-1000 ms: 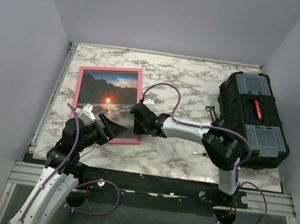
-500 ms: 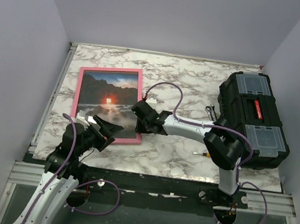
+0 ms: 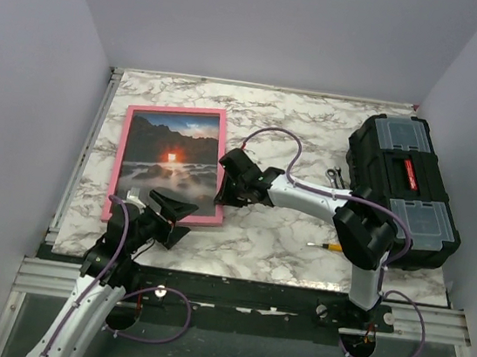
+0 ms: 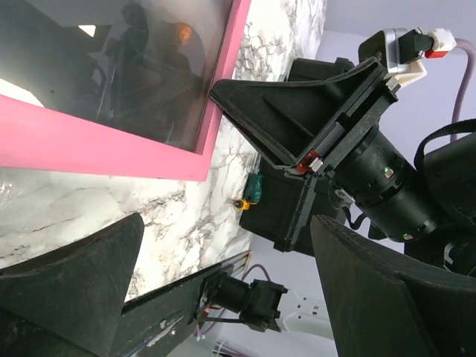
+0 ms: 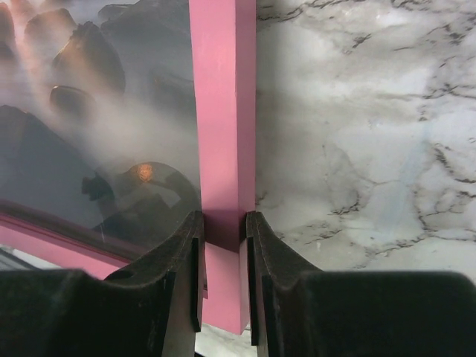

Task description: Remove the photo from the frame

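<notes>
The pink frame (image 3: pixel 120 159) lies face up at the left of the marble table, with the photo (image 3: pixel 171 154), a dark seascape with an orange glow, inside it under glass. My right gripper (image 3: pixel 225 189) is shut on the frame's right rail (image 5: pixel 221 111); in the right wrist view (image 5: pixel 223 232) both fingers press the pink bar's sides. My left gripper (image 3: pixel 180 218) stands wide open just off the frame's near edge, holding nothing. Its wrist view (image 4: pixel 230 294) shows the near rail (image 4: pixel 104 147) and the glass (image 4: pixel 134 59) beyond its fingers.
A black toolbox (image 3: pixel 402 190) fills the table's right side. A small screwdriver (image 3: pixel 321 243) lies in front of it and a metal tool (image 3: pixel 336 175) beside it. The table's near edge rail (image 3: pixel 243 280) runs behind my left gripper.
My left gripper opened fully and came down by the frame's near edge. My right gripper closed onto the frame's right rail.
</notes>
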Controlling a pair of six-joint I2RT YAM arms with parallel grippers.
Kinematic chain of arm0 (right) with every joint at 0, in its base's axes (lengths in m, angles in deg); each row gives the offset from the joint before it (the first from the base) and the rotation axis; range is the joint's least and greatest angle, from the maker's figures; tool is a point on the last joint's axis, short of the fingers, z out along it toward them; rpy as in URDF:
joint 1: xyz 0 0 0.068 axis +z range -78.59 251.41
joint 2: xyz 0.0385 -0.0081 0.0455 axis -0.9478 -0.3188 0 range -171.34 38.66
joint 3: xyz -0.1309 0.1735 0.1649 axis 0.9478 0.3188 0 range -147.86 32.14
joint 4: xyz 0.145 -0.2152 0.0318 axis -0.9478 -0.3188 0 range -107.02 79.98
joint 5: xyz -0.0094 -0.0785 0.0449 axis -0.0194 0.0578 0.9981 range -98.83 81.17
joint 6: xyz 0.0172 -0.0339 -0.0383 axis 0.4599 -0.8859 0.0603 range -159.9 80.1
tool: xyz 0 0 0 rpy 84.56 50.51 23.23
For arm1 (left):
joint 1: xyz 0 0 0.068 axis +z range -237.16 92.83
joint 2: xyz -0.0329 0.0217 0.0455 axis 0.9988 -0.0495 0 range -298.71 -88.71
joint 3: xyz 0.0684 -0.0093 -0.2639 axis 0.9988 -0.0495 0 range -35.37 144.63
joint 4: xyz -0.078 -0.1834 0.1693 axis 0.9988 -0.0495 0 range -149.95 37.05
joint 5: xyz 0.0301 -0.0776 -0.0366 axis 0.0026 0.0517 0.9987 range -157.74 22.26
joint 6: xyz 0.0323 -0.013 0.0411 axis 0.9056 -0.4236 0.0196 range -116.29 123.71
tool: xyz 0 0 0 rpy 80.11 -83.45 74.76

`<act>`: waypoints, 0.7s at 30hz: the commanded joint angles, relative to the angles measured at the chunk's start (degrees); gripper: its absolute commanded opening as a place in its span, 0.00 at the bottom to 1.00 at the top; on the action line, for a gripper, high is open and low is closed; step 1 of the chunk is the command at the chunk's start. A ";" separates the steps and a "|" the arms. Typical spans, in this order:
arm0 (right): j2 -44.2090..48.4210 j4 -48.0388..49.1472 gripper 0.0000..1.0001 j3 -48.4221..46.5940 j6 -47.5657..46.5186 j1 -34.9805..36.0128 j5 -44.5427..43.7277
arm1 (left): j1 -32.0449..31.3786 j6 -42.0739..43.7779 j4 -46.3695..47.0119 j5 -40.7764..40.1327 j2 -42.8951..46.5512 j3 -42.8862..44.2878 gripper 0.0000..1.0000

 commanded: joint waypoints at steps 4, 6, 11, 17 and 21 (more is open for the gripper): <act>3.53 4.51 0.01 -4.47 7.00 -0.64 5.72 | 0.15 -5.27 -0.67 0.47 0.64 -2.20 0.99; 3.62 4.48 0.01 -4.70 7.49 -0.89 6.13 | 0.15 -3.68 -3.96 -2.63 1.03 -0.79 0.99; 3.41 5.08 0.01 -4.64 8.74 -1.19 7.17 | 0.15 -3.37 -1.74 -5.46 -0.02 -1.71 0.98; 3.65 6.37 0.01 -4.27 10.86 -1.49 8.64 | 0.07 -2.86 1.59 -7.61 -3.24 -3.07 0.93; 3.66 7.01 0.01 -4.09 12.02 -1.54 9.25 | 0.06 -4.77 5.95 -10.55 -0.52 -5.30 0.90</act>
